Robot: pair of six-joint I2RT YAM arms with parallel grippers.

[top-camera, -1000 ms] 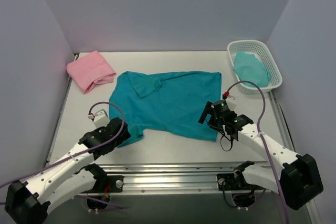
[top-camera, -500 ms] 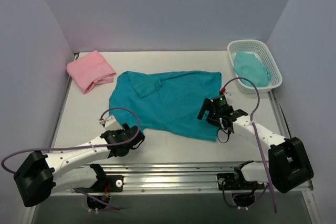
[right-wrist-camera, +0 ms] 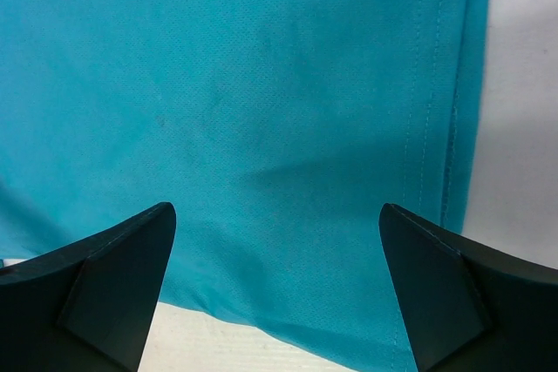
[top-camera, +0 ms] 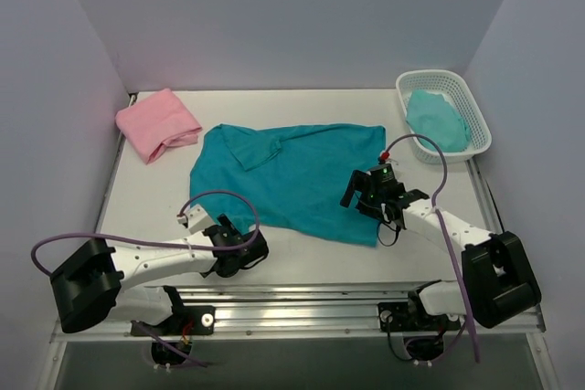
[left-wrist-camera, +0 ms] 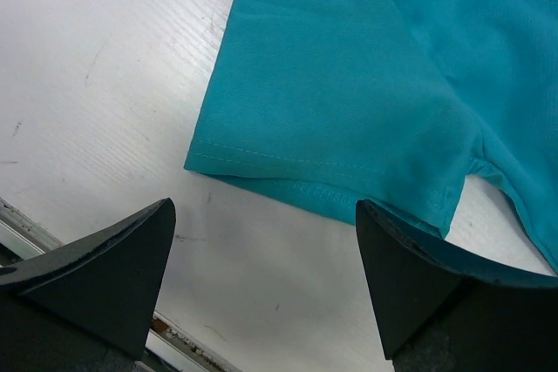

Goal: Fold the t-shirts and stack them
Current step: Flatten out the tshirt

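Observation:
The teal t-shirt (top-camera: 292,175) lies spread flat in the middle of the table, one sleeve folded over near its collar. The pink t-shirt (top-camera: 157,123) sits folded at the back left. My left gripper (top-camera: 245,248) is low by the shirt's near-left sleeve. In the left wrist view that gripper (left-wrist-camera: 263,211) is open over bare table, just short of the sleeve hem (left-wrist-camera: 331,189). My right gripper (top-camera: 361,191) hovers over the shirt's near-right corner. The right wrist view shows it (right-wrist-camera: 277,208) open, with teal cloth (right-wrist-camera: 261,84) under it and the stitched side hem (right-wrist-camera: 453,128) at the right.
A white basket (top-camera: 457,84) at the back right holds a lighter turquoise cloth (top-camera: 437,118). The metal rail (top-camera: 302,303) runs along the near table edge, close behind the left gripper. Purple cables loop off both arms.
My left arm has swung right along the near edge, bringing its gripper from the left of the sleeve to just below it. The right gripper has edged slightly left over the shirt corner.

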